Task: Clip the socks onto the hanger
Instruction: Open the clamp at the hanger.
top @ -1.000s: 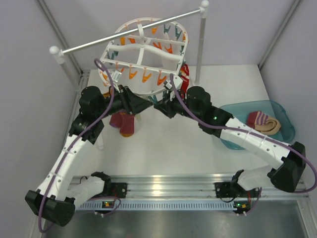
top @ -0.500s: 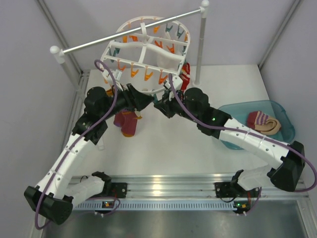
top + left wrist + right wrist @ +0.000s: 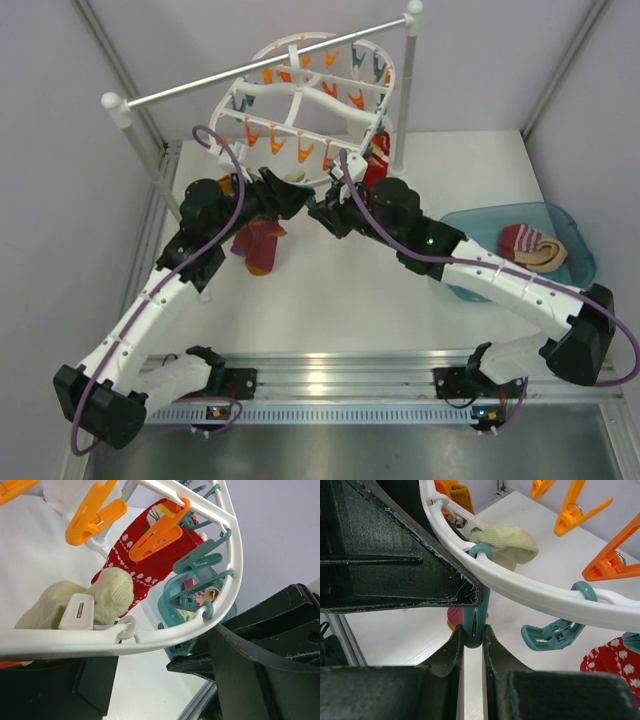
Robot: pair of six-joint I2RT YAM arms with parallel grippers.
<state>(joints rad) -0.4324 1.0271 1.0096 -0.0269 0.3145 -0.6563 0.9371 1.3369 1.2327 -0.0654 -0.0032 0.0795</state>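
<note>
The two grippers nearly bump noses under the hanger (image 3: 290, 95). Just above the right gripper (image 3: 473, 632) runs the white rim — no way up. A teal clip (image 3: 475, 622) fills the gap between its fingers. The left arm's black end (image 3: 380, 565) walls off its left side. On its right hang another teal clip (image 3: 551, 631) and orange clips (image 3: 580, 510). Past the cream sock (image 3: 107, 592) at the left gripper (image 3: 293, 198) tip hangs a red sock (image 3: 150, 565). Below both is bare table (image 3: 340, 290) — room to drop, with dark red socks (image 3: 257, 245) close by the left one.
</note>
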